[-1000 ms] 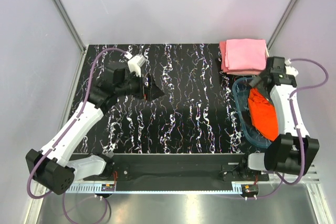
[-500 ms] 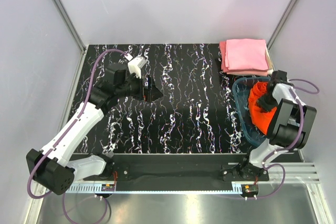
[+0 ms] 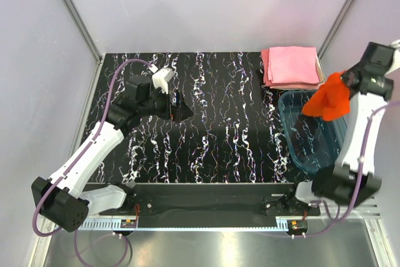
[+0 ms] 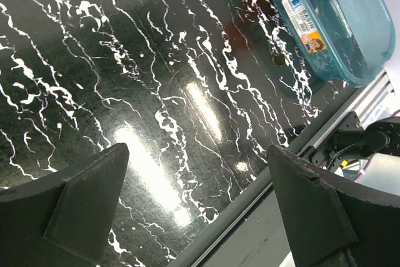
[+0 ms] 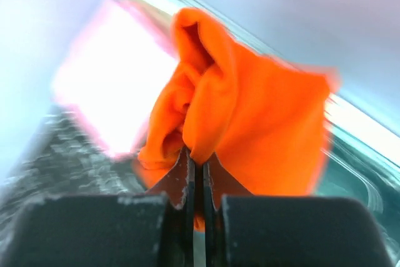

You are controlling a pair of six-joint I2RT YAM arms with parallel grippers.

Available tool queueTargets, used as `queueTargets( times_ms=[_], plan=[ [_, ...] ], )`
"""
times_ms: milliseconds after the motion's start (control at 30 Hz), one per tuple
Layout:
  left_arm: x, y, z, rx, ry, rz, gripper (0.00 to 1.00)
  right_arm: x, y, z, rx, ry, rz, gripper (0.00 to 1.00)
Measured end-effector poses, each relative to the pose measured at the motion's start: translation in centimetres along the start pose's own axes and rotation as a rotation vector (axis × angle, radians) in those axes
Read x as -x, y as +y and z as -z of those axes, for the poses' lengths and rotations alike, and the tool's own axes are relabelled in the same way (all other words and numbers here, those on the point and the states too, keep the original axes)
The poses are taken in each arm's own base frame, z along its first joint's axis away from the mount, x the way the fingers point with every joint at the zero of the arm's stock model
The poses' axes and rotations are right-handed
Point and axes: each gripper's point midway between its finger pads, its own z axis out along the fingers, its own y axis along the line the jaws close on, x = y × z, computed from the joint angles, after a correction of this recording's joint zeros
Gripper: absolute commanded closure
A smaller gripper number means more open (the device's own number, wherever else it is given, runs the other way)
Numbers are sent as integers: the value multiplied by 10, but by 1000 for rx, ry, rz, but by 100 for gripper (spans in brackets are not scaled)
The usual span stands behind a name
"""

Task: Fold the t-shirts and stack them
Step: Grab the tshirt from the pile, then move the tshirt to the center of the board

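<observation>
the left gripper (image 3: 178,105) hovers over the left half of the black, white-veined table (image 3: 219,129). from overhead its jaws are too dark to read. the left wrist view settles it: the left gripper (image 4: 197,154) stands wide apart with only bare table between the two fingers (image 4: 87,204), gripping nothing. that view also catches a printed label (image 4: 304,23) on the teal plastic tub (image 4: 350,29), which the top view does not resolve, and a sliver of orange at its top edge.

further right, the tub (image 3: 294,136) sits at the table's right side with the stack of folded pink t-shirts (image 3: 290,67) just beyond it in the far right corner.

the orange-red t-shirt (image 3: 326,99) hangs in the air over the far right part of the tub, clear of its floor. it is bunched, not spread, and its long axis runs from the right gripper (image 3: 347,81) down-left toward the tub's far rim.

the right wrist view, though blurred, shows what the top view hides. the right gripper (image 5: 195,176) is pressed together on a fold of the shirt (image 5: 256,129), whose crumpled bulk extends away past the fingertips. the pink stack (image 5: 115,101) shows as a bright smear behind it.
</observation>
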Motion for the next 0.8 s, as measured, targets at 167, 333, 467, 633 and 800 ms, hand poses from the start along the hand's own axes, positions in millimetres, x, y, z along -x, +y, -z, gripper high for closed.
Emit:
queueTargets(
  times_ms=[167,333,467,633,800],
  plan=[
    [2,8,0,39,-9,34,1,45,75,119,517,-115,-52,100],
    [10,17,13,81,-52,83,1,29,163,198,1063,43,-18,100],
    [19,12,31,79,-116,81,2,-40,214,203,1227,340,25,77],
    [14,15,48,109,-170,91,3,-138,246,185,1215,652,64,39],
    [-2,26,42,136,-131,122,7,-211,226,134,989,784,75,40]
  ],
)
